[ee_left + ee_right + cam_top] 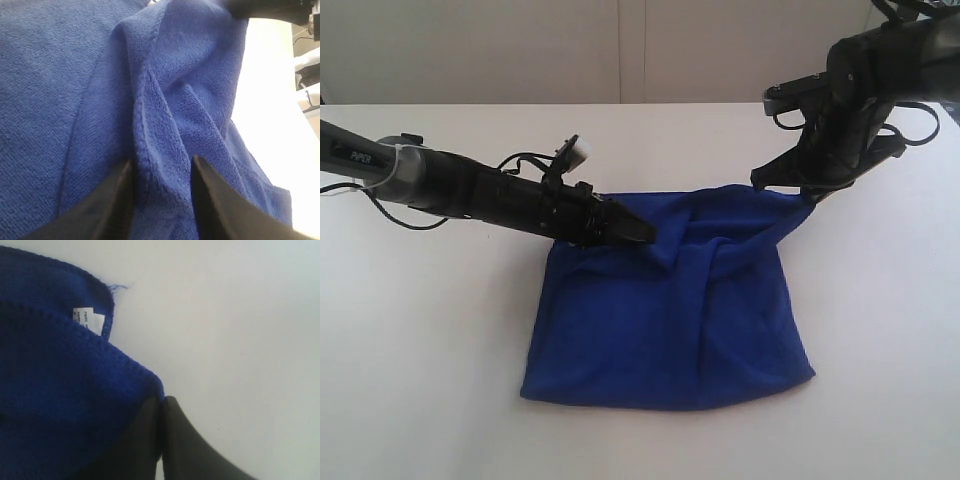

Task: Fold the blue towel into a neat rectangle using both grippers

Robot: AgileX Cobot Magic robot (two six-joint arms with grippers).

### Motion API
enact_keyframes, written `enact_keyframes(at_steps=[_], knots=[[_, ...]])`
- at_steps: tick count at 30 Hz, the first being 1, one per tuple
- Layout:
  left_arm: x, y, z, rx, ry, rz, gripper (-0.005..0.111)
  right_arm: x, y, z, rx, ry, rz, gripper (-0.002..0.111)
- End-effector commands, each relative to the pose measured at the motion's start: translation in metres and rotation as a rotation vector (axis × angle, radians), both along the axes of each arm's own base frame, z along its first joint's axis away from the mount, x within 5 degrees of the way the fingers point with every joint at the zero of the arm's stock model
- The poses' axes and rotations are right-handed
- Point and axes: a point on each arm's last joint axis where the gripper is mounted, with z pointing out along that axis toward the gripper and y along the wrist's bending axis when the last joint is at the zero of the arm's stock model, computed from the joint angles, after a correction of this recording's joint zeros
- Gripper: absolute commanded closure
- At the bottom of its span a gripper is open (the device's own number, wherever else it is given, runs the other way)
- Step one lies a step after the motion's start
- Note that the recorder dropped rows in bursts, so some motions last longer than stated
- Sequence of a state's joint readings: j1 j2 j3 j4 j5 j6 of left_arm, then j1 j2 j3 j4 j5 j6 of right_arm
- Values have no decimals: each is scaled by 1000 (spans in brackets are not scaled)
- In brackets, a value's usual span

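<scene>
**Ana:** Where was the cloth at that moment?

**Ben:** The royal-blue terry towel [660, 320] lay on the plain white table [420, 380]. It was fairly square along the near side and rumpled along the far edge, and its far right corner was raised off the surface.

**Ana:** What was holding that corner up?

**Ben:** The right black pincer gripper [162, 407]. Its jaws were pressed together on the hemmed corner, close to the small white label [90, 320].

**Ana:** And the other arm?

**Ben:** The left black pincer gripper [161, 165] lay low over the far edge, near the middle of the towel. Its fingers [117, 200] stood well apart with a raised ridge of cloth [150, 125] between them. I saw nothing clamped.

**Ana:** So which step was that?

**Ben:** I read it as taking the second hold before a fold. One corner was secured and the other side was not yet gripped.

**Ana:** What did the next move call for?

**Ben:** In my judgement, the left jaws needed to close on the hem itself rather than on a pleat further in. After that, both arms would have to lift level with each other and carry the far edge over to the near one. A hold on the pleat would probably have dragged the layers askew and left a crooked rectangle.
</scene>
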State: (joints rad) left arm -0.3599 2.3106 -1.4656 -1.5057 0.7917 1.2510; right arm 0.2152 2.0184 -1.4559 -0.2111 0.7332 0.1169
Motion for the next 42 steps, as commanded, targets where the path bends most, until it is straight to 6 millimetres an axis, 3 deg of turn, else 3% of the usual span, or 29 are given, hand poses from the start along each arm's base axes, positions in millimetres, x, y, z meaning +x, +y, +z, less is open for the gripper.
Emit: enact_keyframes(at_steps=[1, 5, 17, 25, 33, 36, 42], knots=[[-4, -1, -1, 2, 3, -52, 65, 0, -3, 1, -2, -5, -7, 108], [-10, 0, -3, 22, -2, -120, 70, 0, -3, 1, -1, -6, -7, 108], [-11, 1, -4, 30, -8, -135, 107, 0, -3, 1, -1, -7, -7, 108], [-11, 1, 1, 32, 2, -129, 107, 2, -2, 1, 3, -19, -5, 108], [-5, 24, 55, 22, -114, -126, 107, 0, -2, 24, 20, -90, 2, 108], [-9, 36, 82, 52, -145, -139, 107, -3, -3, 34, 25, -106, 5, 108], [-21, 40, 112, 65, -211, -211, 107, -13, 5, 56, 17, -126, 67, 108]])
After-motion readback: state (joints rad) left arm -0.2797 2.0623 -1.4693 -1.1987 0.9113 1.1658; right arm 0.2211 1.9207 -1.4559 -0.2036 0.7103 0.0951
